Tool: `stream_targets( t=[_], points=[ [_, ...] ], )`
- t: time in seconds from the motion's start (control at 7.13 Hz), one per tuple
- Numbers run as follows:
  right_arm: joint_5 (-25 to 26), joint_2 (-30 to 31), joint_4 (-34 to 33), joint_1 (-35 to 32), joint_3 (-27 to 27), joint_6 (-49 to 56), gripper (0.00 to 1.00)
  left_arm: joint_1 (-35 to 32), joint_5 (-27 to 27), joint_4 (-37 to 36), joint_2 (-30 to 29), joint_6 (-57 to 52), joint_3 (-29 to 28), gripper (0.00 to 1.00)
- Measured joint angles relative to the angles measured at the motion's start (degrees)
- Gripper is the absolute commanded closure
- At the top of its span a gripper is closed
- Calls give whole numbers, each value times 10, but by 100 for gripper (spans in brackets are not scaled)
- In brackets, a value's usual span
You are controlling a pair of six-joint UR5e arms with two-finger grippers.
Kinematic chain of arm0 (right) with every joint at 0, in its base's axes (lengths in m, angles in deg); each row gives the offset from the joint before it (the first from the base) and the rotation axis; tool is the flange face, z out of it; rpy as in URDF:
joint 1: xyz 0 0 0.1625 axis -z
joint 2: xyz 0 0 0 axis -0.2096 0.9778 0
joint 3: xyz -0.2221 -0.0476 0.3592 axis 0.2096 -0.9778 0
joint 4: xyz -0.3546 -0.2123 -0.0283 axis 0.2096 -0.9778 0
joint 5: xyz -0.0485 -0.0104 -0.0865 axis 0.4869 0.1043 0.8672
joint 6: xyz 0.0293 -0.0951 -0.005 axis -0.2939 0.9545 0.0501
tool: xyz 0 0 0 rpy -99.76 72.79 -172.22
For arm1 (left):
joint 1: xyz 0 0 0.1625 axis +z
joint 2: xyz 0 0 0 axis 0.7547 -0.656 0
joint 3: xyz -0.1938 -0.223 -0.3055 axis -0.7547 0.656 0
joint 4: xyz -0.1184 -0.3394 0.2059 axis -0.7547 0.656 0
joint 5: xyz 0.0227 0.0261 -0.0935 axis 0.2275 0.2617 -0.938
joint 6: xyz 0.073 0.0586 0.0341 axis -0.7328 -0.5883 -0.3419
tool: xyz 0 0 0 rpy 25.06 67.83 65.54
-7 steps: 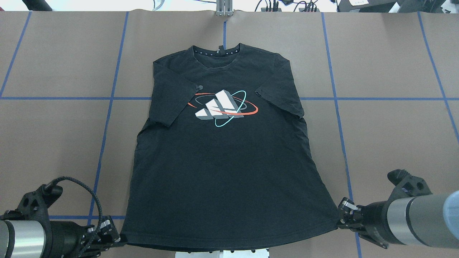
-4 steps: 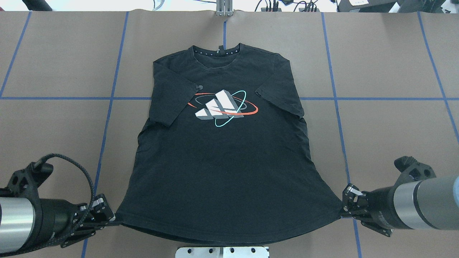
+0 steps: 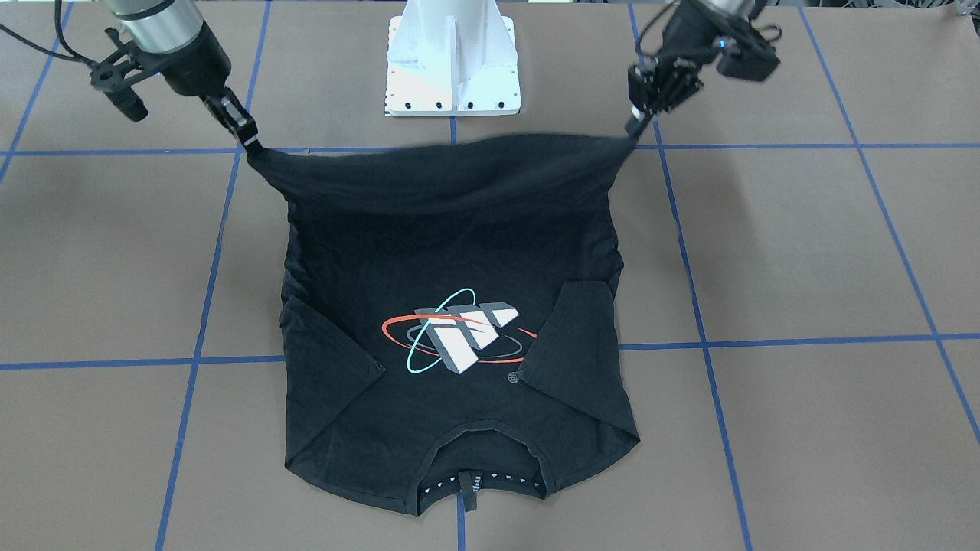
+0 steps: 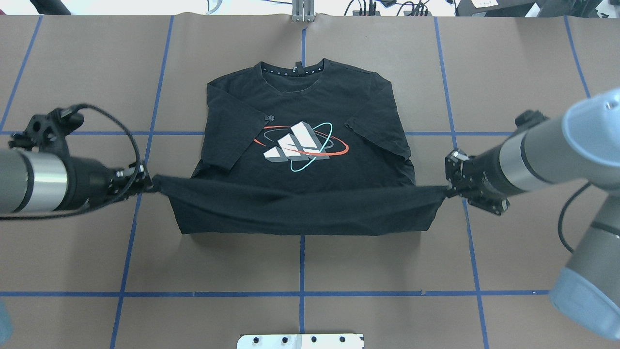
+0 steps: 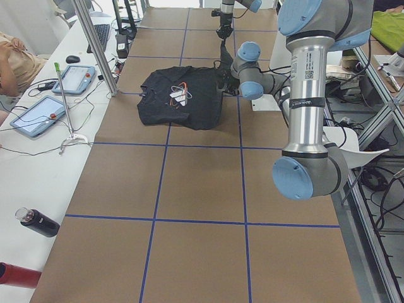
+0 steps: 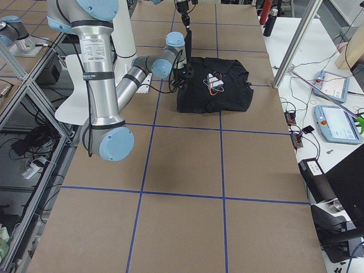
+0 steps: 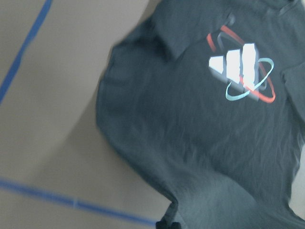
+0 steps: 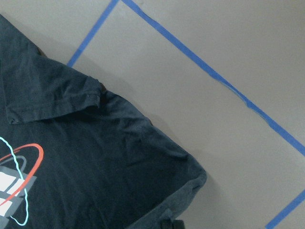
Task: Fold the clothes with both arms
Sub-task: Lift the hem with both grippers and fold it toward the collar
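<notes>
1. Black cotton shirt [image 4: 310, 104] lies logo-side up on the brown table [image 4: 87, 63]. Its collar [image 4: 294, 71] is at the far end from the robot, and both sleeves [image 4: 232, 140] are folded in over the front.
2. Left gripper [image 4: 147, 183] has its fingers pressed together on the hem corner on its own side. It pinches the cloth and holds it off the table.
3. Right gripper [image 4: 448, 189] pinches the opposite hem corner the same way, its fingers clamped on the fabric.
4. Between the two grippers the hem [image 4: 300, 194] is pulled into a taut, nearly straight band, sagging a little in the middle in the front-facing view.
5. From overhead the raised band crosses the shirt body just on the robot's side of the logo [image 4: 300, 145], which is uncovered.
6. The collar end and the chest lie flat on the table. The lower part rises from them to the two held corners.
7. Both wrist views look down on the shirt and part of the logo. The left one is blurred, and neither shows the fingertips clearly.
8. Blue tape [image 4: 426, 133] marks a grid on the table, and the white pedestal [image 3: 453, 69] stands just behind the lifted hem.
</notes>
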State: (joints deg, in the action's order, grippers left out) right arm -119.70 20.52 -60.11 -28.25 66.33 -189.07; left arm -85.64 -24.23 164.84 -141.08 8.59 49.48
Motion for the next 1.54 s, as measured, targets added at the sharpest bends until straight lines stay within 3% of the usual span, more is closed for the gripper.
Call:
stream_targets(
  t=[0.28,0.84,1.26,1.54],
  points=[
    [-1,-44,-42,-49,-48,62,100,-43,1,2,-45,-26,-69,100],
    [5,-137,-47,-102,-181,130,100,-86,4,5,-136,-53,-180,100],
    [12,-226,-35,-126,-315,169,100,-112,6,34,-176,-86,-262,100],
    [19,-261,17,-135,-393,181,100,-115,14,60,-188,-89,-299,100]
  ],
)
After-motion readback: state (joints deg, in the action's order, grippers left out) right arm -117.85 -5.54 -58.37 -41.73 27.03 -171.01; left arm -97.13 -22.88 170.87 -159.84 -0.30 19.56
